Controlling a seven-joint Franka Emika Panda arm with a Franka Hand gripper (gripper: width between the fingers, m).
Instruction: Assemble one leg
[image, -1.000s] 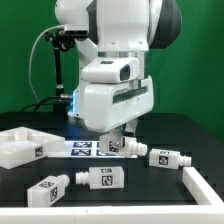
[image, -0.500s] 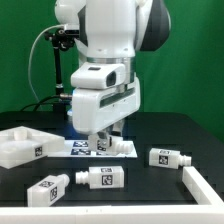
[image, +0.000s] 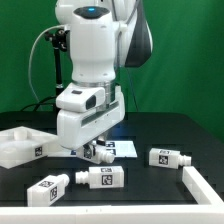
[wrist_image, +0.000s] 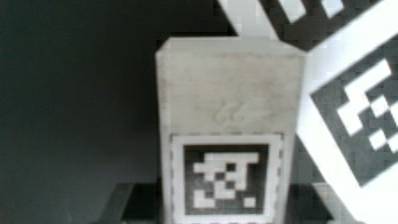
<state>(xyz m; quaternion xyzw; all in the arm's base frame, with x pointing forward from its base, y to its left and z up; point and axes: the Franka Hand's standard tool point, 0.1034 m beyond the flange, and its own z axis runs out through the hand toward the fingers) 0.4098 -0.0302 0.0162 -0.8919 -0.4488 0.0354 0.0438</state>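
Gripper (image: 97, 152) swung toward the exterior view's left and dropped lower; it's clamped on the leg (wrist_image: 222, 100), just beside the marker board (image: 124, 147), well off the worktop's (image: 145, 192) edges.

Held leg (image: 97, 153), small, white, black-and-white tag, clamped in the hand (image: 96, 155) low at the counter (image: 150, 135), second leg (image: 167, 157) on its side at its three o'clock, third leg (image: 103, 177) at six, fourth leg (image: 48, 189) at eight, both lying flat.

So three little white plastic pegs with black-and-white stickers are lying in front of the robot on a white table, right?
No, the table is black, not white, as the exterior view shows. The three small white plastic pegs with black-and-white stickers do lie on it.
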